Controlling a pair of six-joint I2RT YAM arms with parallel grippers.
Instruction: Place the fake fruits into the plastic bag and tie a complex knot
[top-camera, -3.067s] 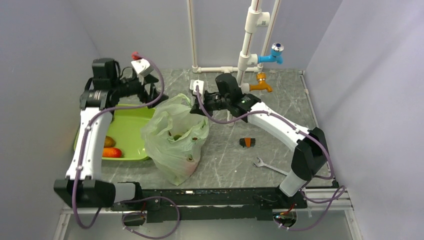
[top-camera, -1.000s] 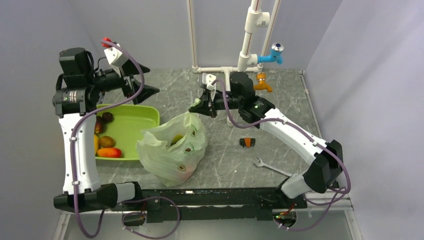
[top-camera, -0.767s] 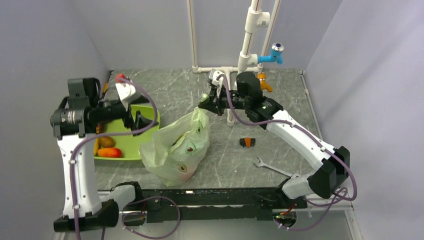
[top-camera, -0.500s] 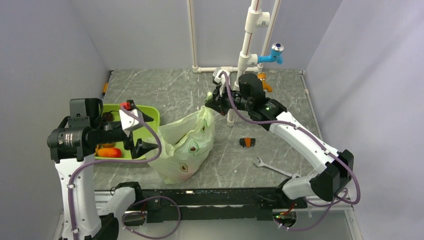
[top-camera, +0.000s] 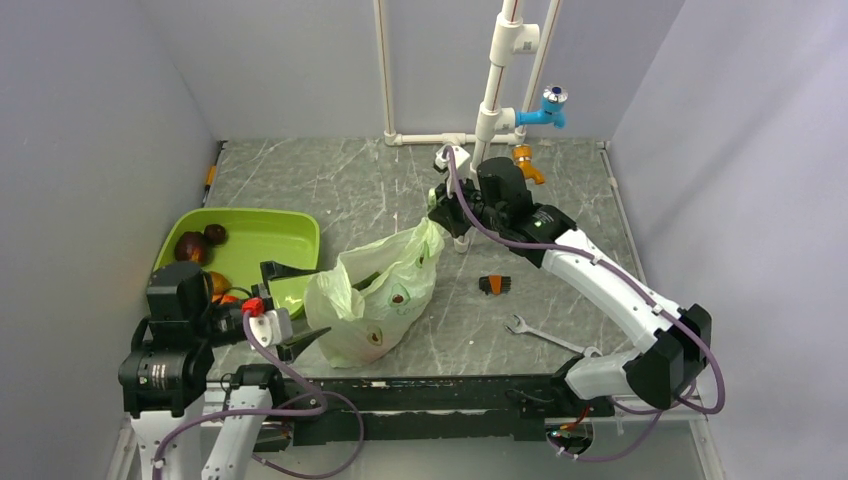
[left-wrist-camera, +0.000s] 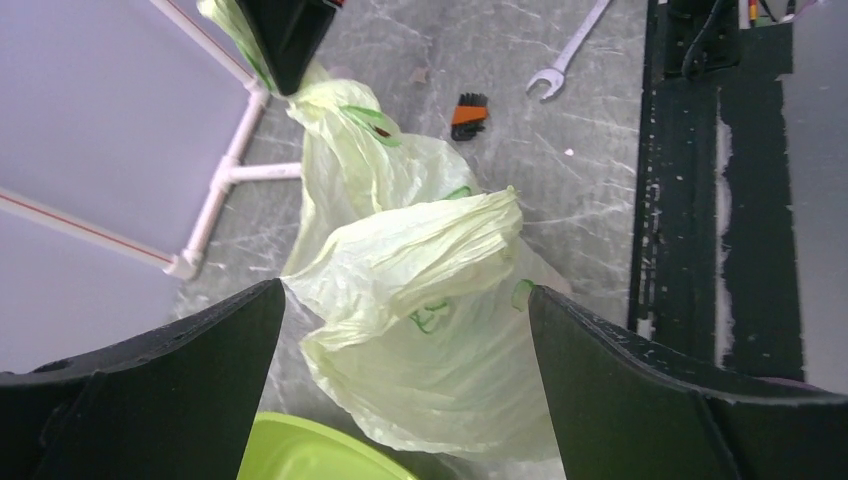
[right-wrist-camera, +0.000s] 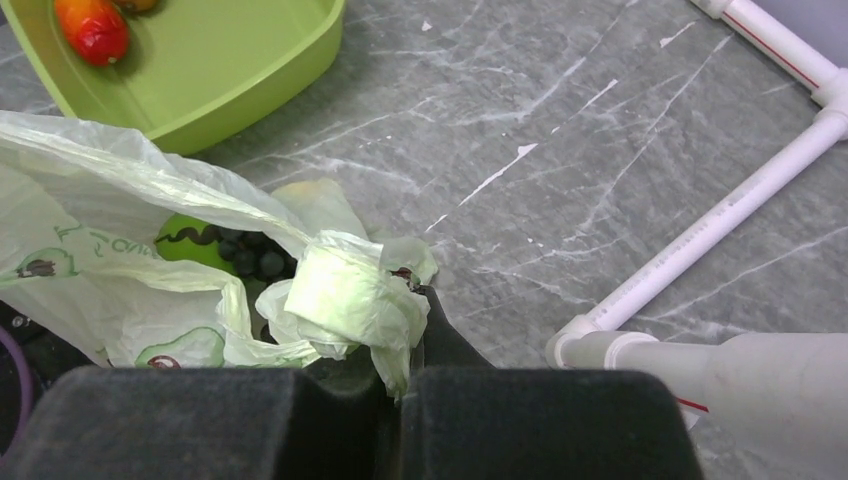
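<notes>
**A:** Right hand (top-camera: 437, 212), what's it doing?

**B:** It's clenching a bunched handle of the plastic bag (top-camera: 375, 300). The thin film is wadding into a crinkly pale-green lump right at the black fingers (right-wrist-camera: 445, 345). From there the bag is stretching down-left, translucent and wrinkled, w/ green print showing.

**A:** Fake fruits (right-wrist-camera: 185, 240)?

**B:** Some are sitting inside the bag: a glossy green one w/ a dark beaded cluster beside it. Others are lying in the lime tray (top-camera: 285, 222), which is rigid, smooth and round-cornered. There's a red one, and maroon ones (top-camera: 192, 246) at its far-left corner.

**A:** Left hand (left-wrist-camera: 405, 295)?

**B:** It's spreading wide and grasping nothing. Its black wedge-shaped fingers are framing the bag in the wrist view; can't tell if they're touching it.

**A:** Further out?

**B:** Everything's resting on a grey marbled surface (top-camera: 340, 180). A steel wrench (top-camera: 545, 335) and a small orange-black brush (top-camera: 494, 284) are lying right of the bag. White PVC pipes (top-camera: 497, 80) are standing at the back.

**A:** Vs half a sec ago?

**B:** The left arm is now sitting much lower, near the front edge, so the tray's less covered. The bag's handle and the right hand are sitting slightly further right.
</notes>
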